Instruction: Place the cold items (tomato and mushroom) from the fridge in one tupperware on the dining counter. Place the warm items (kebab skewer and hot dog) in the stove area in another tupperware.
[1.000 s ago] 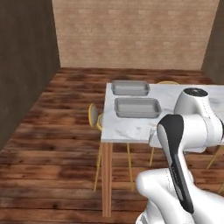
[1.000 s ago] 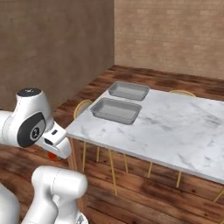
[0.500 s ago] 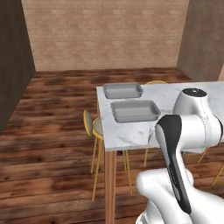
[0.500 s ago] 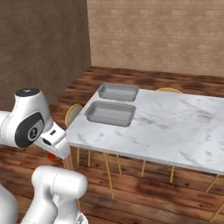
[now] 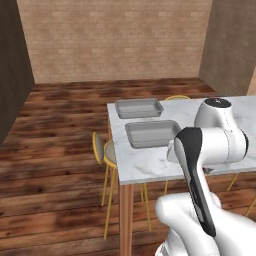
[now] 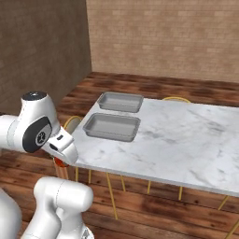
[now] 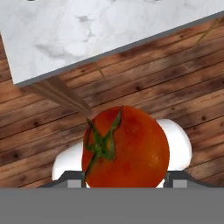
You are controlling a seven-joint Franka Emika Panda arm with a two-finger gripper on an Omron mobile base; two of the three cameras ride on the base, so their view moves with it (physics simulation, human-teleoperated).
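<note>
Two grey trays (image 6: 112,126) (image 6: 120,101) sit side by side on my marble table (image 6: 186,140); my end effector (image 7: 124,181) grips the tomato (image 7: 125,148) just off the table's edge, over the wood floor (image 7: 175,83).

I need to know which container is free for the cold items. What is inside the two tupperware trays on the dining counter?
Both tupperware trays, the near one and the far one, show bare grey floors on the dining counter. The near walls hide a thin strip of each floor.
</note>
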